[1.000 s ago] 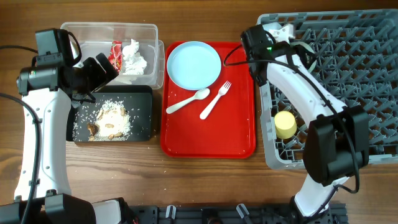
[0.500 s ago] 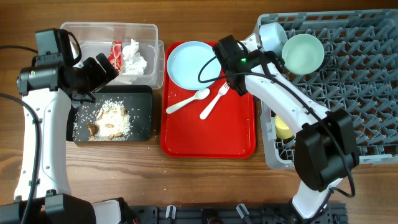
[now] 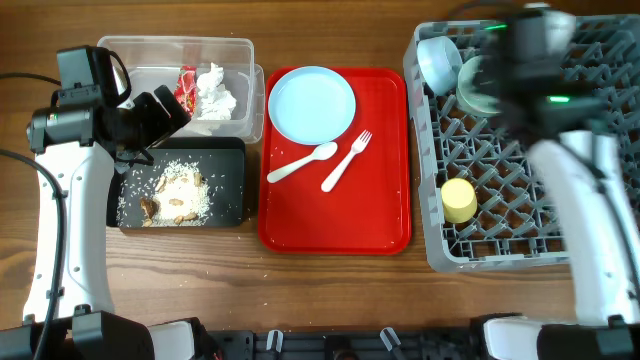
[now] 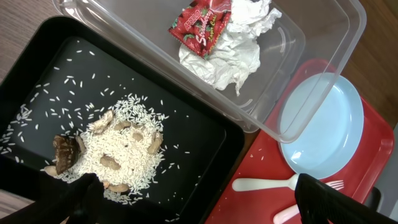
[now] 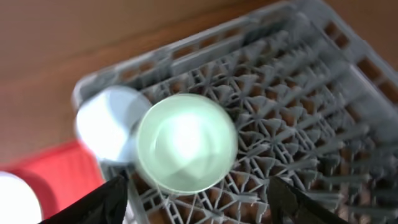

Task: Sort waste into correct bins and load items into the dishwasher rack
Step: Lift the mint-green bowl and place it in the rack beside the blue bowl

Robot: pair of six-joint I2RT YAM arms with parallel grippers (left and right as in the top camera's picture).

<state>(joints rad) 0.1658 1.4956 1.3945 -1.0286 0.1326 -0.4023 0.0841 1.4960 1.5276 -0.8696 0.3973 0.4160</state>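
The dishwasher rack (image 3: 500, 230) fills the right side of the overhead view. In its upper left corner the light-blue bowl (image 3: 436, 60) is tilted on edge, and the mint bowl (image 3: 477, 88) is just to its right; in the right wrist view their rims overlap. The yellow cup (image 3: 459, 200) sits lower down, near the rack's left wall. The right arm appears motion-blurred over the top of the rack. The right gripper (image 5: 198, 183) has its jaws spread wide and holds nothing; the mint bowl lies in the rack below, seen between the two fingers. At the centre of the overhead view, the red serving tray (image 3: 340, 215) carries the light-blue plate (image 3: 312, 104) at its upper left. The white spoon (image 3: 300, 163) and white fork (image 3: 346, 160) lie side by side below the plate, apart from each other. At upper left, the clear tub (image 3: 175, 42) contains the red snack wrapper (image 3: 186, 85) touching the white tissue (image 3: 215, 92). Directly below it, the black tray (image 3: 228, 160) holds the food scraps (image 3: 180, 195), with loose grains scattered around the heap. The left gripper (image 4: 196, 186) hangs above the line where tub and tray meet, jaws fully apart and empty. All items rest on the wooden table (image 3: 300, 290).
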